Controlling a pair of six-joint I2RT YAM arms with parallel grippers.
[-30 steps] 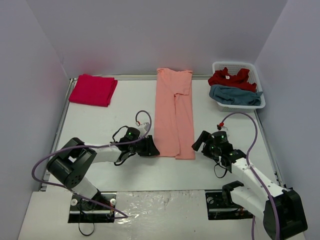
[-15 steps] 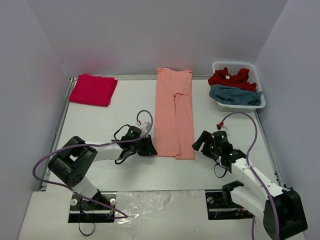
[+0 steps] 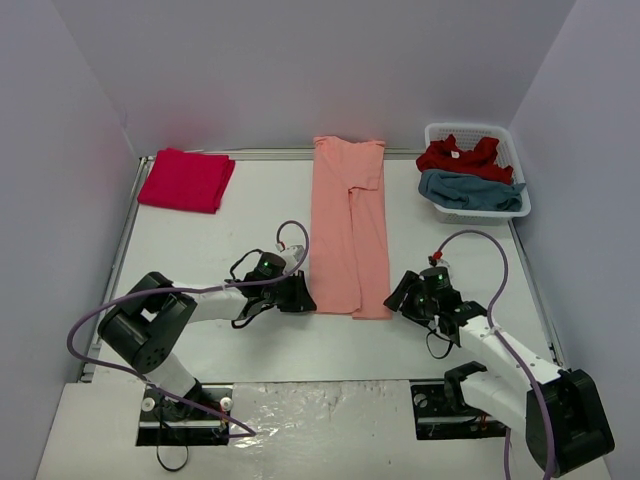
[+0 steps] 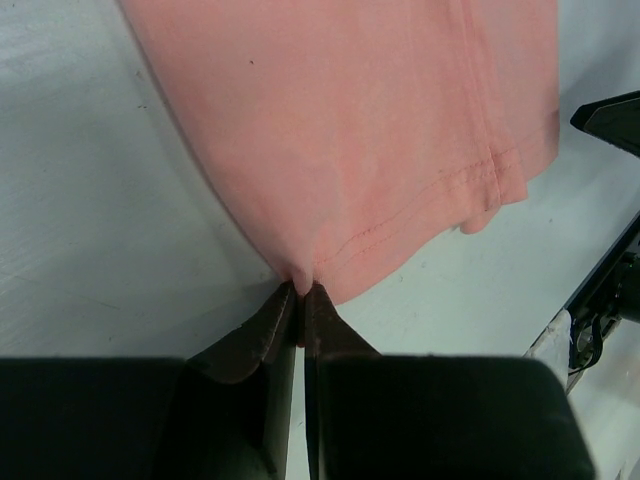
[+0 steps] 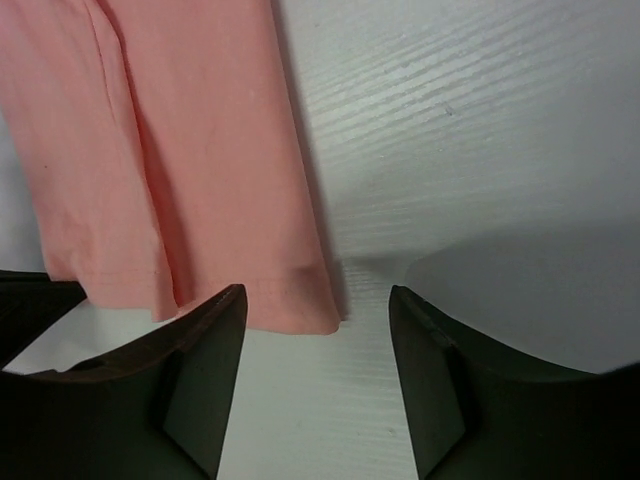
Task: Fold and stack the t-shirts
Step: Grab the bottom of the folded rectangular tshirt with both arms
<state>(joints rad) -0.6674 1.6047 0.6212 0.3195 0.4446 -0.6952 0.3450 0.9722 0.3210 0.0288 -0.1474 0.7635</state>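
A white tabletop (image 3: pixel 200 250) sits boxed in by pale lavender walls (image 3: pixel 300 70). The salmon-orange t-shirt (image 3: pixel 348 230) lies along its middle as a long folded strip. The left gripper (image 4: pixel 300 290) is pinched tight on that shirt's near left corner. The right gripper (image 5: pixel 318 300) stands spread astride the near right corner, unclamped. A folded crimson t-shirt (image 3: pixel 186 180) rests far left. The white slotted basket (image 3: pixel 470 129), far right, holds a red t-shirt (image 3: pixel 462 160), its white tag (image 3: pixel 452 152) too small to read, and a teal-blue t-shirt (image 3: pixel 470 190).

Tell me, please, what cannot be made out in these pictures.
- Top external: red t-shirt and teal t-shirt, bunched in the basket; its wall hides their lower parts.
- Left wrist: salmon t-shirt cut off by the top edge.
- Top external: folded crimson t-shirt, layers too small to count.
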